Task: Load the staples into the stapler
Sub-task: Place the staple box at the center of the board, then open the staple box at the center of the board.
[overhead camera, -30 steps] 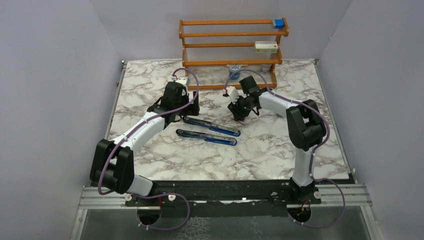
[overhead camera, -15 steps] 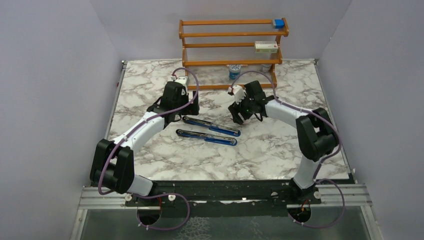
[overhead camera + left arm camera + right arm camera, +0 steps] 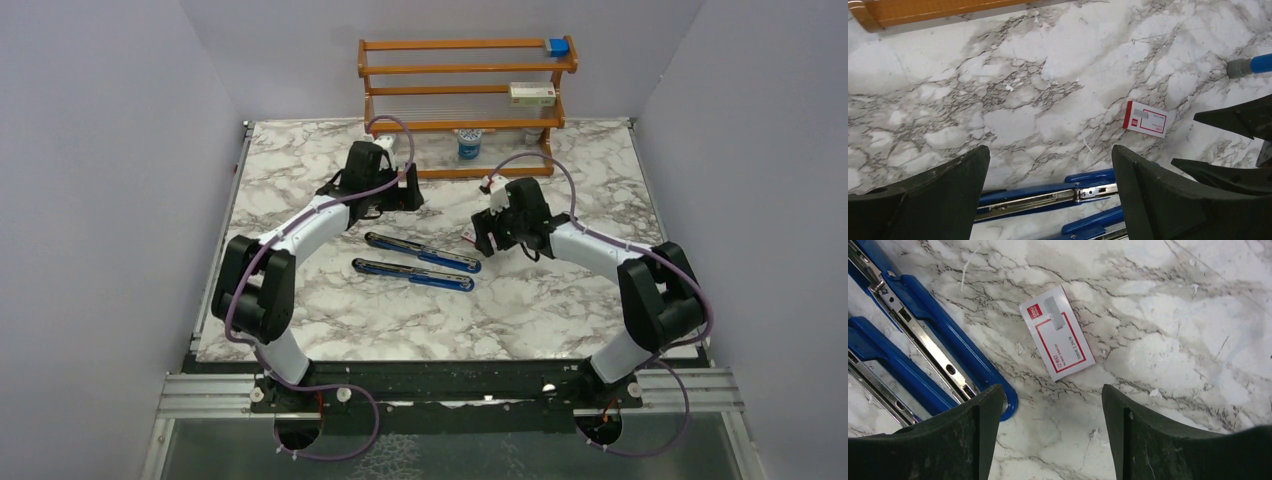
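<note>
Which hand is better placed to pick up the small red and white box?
Right: the open right hand has the box centred just ahead; for the left hand it lies off-centre.

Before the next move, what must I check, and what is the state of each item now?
1. Stapler opened out, metal channel exposed: ok.
2. Left gripper open and empty: ok.
3. Right gripper open and empty: ok.
4. Small red-and-white box lying beside the stapler, clear of both grippers: ok.
5. Loose staples in view: not ok, none seen.
</note>
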Available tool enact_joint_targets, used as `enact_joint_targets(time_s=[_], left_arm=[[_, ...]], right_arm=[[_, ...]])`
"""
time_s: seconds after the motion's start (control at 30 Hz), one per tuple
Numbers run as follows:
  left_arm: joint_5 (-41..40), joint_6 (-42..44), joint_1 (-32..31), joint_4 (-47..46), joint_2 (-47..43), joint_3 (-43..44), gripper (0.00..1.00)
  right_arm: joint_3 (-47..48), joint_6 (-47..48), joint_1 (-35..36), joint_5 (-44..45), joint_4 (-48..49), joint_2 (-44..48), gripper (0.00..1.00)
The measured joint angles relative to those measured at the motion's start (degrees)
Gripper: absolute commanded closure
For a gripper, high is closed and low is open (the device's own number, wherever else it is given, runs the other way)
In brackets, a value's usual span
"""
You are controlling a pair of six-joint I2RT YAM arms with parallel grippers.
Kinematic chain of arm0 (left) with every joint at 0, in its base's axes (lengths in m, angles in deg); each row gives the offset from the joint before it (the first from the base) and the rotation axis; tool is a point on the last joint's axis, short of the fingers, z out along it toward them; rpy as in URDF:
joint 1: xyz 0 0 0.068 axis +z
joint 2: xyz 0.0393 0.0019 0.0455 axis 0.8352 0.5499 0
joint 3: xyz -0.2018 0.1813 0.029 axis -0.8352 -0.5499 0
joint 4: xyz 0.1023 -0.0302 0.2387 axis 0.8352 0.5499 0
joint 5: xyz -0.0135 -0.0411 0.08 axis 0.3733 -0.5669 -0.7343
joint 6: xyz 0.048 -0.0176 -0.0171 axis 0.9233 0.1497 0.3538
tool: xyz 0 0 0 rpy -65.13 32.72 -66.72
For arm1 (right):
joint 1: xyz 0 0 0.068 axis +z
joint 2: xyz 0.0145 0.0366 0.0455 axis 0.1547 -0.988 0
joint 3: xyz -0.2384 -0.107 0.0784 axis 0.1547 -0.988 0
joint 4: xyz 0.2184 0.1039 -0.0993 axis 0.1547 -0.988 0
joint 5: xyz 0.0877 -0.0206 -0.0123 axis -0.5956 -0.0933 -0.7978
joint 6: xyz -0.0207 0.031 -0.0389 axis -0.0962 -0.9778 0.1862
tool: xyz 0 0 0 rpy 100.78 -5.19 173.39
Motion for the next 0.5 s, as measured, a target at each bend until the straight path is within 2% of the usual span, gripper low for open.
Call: enact_joint_targets(time_s=[0.23, 0.5], left_arm=[[3.4, -1.2, 0.0, 0.3, 7.8, 7.6, 0.11], [7.4, -2.5, 0.0, 0.5, 10.1, 10.9, 0.16]], right_arm=[[6.9, 7.8, -0.4, -3.5, -0.9, -6.4, 0.28], [12.1, 13.5, -1.0, -5.0, -4.1, -12.9, 0.32]])
